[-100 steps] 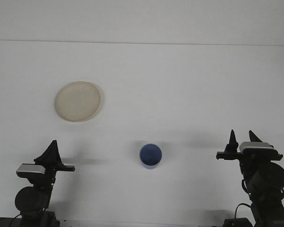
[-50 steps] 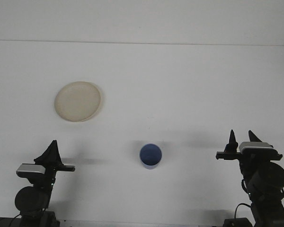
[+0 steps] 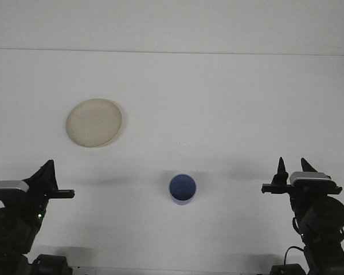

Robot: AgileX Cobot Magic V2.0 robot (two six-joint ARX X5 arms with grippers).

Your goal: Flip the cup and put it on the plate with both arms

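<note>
A: Item one, right gripper (image 3: 293, 164). Condition?

B: Two dark pointed fingers (image 3: 282, 166), standing up with a clear gap of table showing between them. Jaws parted, nothing between them, nothing touched. It sits at the lower right, well apart from everything else on the table.

A: Item two, left gripper (image 3: 46, 170).

B: Lower left corner, seen side-on as one dark wedge. Only a single pointed outline shows, so I cannot tell whether its jaws are spread or closed. It holds nothing that I can see and touches nothing on the table.

A: Item three, the cup (image 3: 183, 188).

B: One, blue, round in outline, with a paler rim around a darker blue circle. It stands on the table (image 3: 229, 103) in the lower middle, between the two grippers and slightly nearer the right one, touching neither. Whether the mouth or the base faces up I cannot tell from this view.

A: Item four, the plate (image 3: 94, 122).

B: One, cream-coloured, round, lying flat on the table in the left half, farther back than the cup and well apart from it. Nothing rests on it.

A: Count, please.

B: Grippers, two. Cups, one. Plates, one. Table, one, white and plain, with a faint seam line across the far edge.
</note>
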